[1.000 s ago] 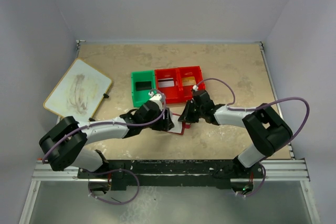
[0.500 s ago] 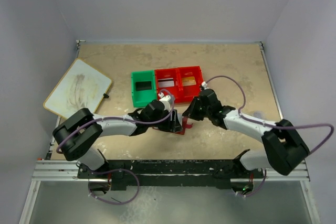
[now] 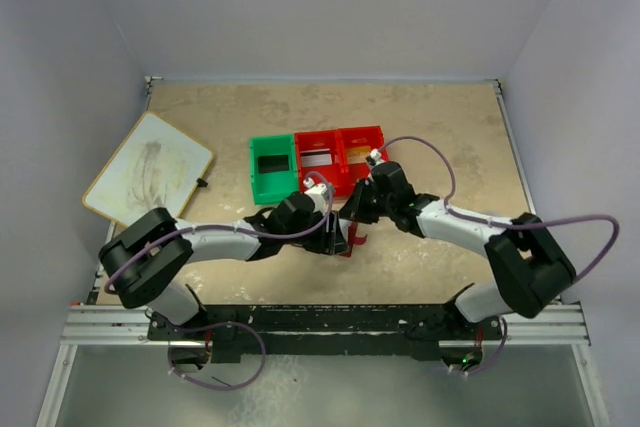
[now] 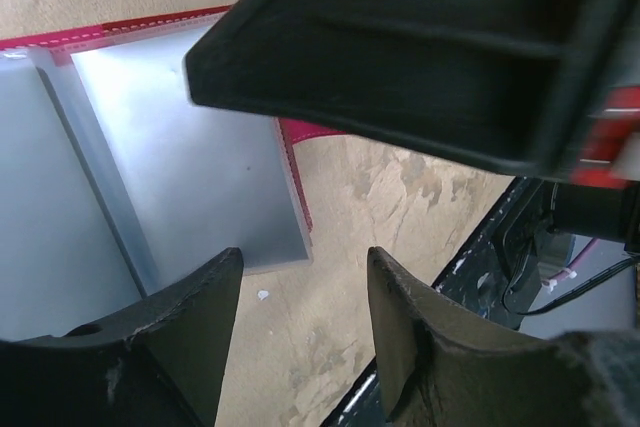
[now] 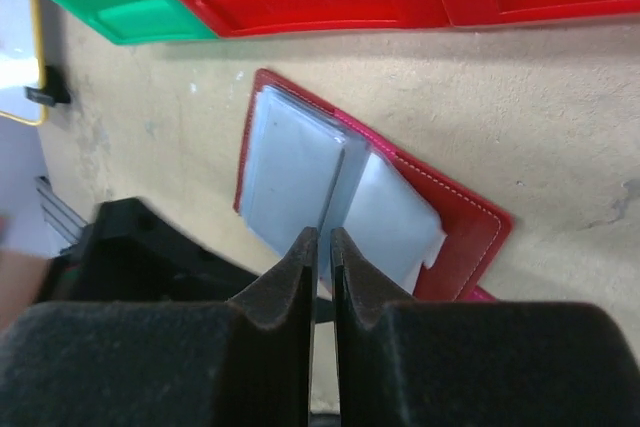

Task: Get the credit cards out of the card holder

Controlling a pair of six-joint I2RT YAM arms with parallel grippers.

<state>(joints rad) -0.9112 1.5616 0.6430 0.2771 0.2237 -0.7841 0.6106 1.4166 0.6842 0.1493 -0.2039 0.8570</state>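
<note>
The card holder (image 3: pixel 347 240) lies open on the table just in front of the bin tray, its pale blue sleeves (image 5: pixel 290 172) facing up inside the dark-red cover (image 5: pixel 470 237). My right gripper (image 5: pixel 322 234) is over its spine, and its fingers are pinched on one sleeve leaf that stands up edge-on. My left gripper (image 4: pixel 305 257) is open at the holder's near edge, with bare table between its fingers and the sleeves (image 4: pixel 185 147) just beyond. In the tray lie three credit cards: black (image 3: pixel 271 163), silver-grey (image 3: pixel 318 158) and gold-brown (image 3: pixel 360 156).
The green-and-red bin tray (image 3: pixel 300 185) stands right behind the holder. A large white board (image 3: pixel 148 167) lies at the left with a small black clip (image 3: pixel 203 184) beside it. The black rail of the arm bases (image 4: pixel 500 237) runs along the near table edge.
My left arm has reached to the right, up to the holder, and its jaws have narrowed slightly. My right gripper has risen a little over the holder.
</note>
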